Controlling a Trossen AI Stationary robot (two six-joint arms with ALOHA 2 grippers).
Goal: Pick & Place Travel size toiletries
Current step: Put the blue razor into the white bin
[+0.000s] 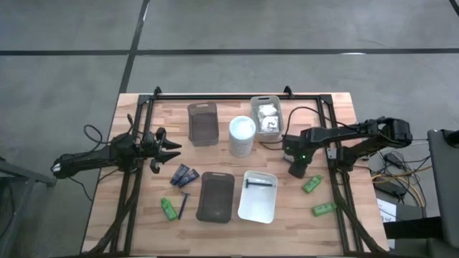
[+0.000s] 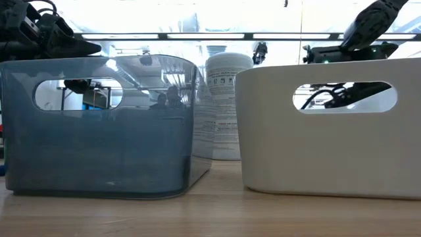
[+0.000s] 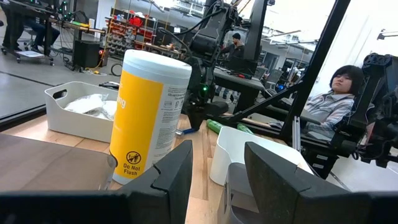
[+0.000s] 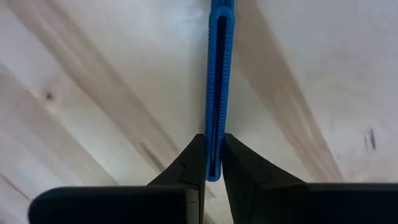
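Right gripper (image 4: 213, 163): clamped on blue razor handle (image 4: 218, 81) (low over bare wood) | Left gripper (image 3: 214, 171): fingers apart, near white cylinder (image 3: 151, 112)

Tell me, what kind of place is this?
Probably a robotics lab or workshop. Two robot arms work at a wooden table on a bare concrete floor; behind it stand equipment racks and more machines, and a person sits nearby.

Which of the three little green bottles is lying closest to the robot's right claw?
The green bottle just beside the right gripper, angled on the wood. Another lies farther toward the table's edge, and the third is across the table near the left arm.
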